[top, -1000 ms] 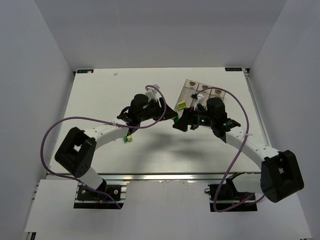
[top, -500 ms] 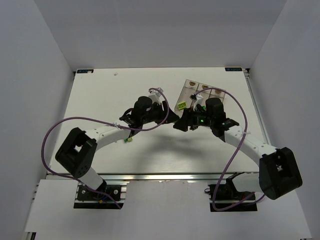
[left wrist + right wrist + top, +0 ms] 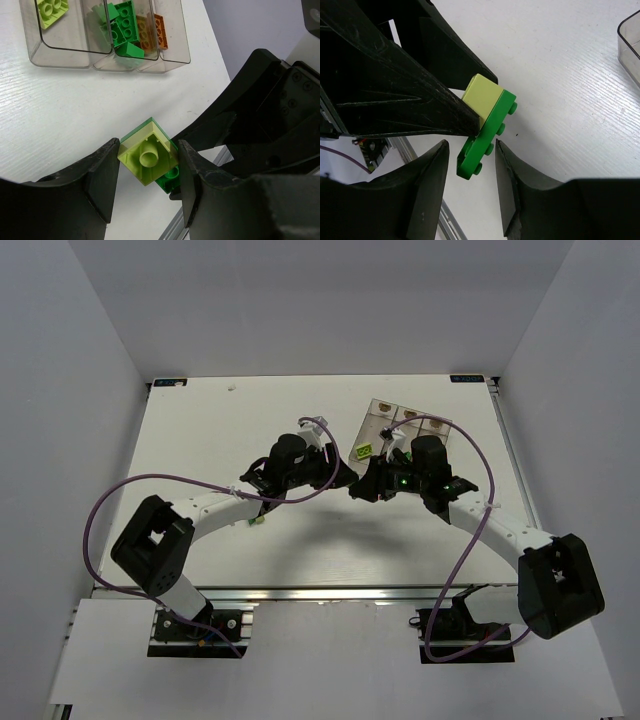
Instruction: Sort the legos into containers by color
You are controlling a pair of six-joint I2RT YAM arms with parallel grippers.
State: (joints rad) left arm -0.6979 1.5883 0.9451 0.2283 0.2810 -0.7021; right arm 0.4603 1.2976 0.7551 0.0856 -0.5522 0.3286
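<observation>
Left gripper (image 3: 147, 169) has come right to meet the right gripper (image 3: 470, 161) above the middle of the table (image 3: 200, 440) | left jaws clamp the yellow-green lego (image 3: 148, 157), with the dark green lego (image 3: 489, 131) stuck to it | right jaws have narrowed around the dark green lego, contact I cannot tell | containers (image 3: 65, 56) stand toward the far right corner.

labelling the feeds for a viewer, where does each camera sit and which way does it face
top external: above and behind the bases, facing down at the table; both arms whole, left gripper and right gripper meeting.
left wrist: on the left arm, facing the containers past its fingers, clamped on a yellow-green brick.
right wrist: on the right arm, facing the table past its fingers, flanking a dark green brick.
shared: both wrist views show the two bricks joined.
</observation>
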